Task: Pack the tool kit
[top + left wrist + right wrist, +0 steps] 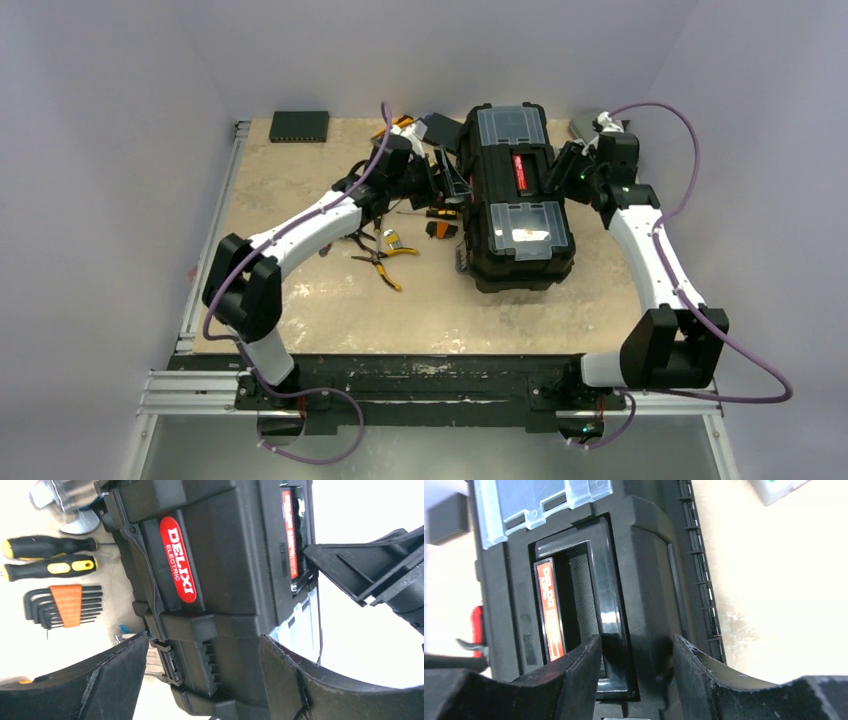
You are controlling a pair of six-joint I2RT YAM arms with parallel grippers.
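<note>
Left gripper [202,645] spread, facing toolbox [220,555] front. Right gripper [634,642] astride handle [606,605] rim; clamped or not, cannot tell. Advised: brace it, lift lid [649,555] squarely.

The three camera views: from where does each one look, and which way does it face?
Top external: above and behind the arm bases, looking down on the table and toolbox; both whole arms show.
Left wrist: on the left arm, facing the toolbox's side with its red oval label; the left claw frames the bottom.
Right wrist: on the right arm, facing the lid's handle; the right claw frames the bottom.
Shared: all three show the handle's red strip.
</note>
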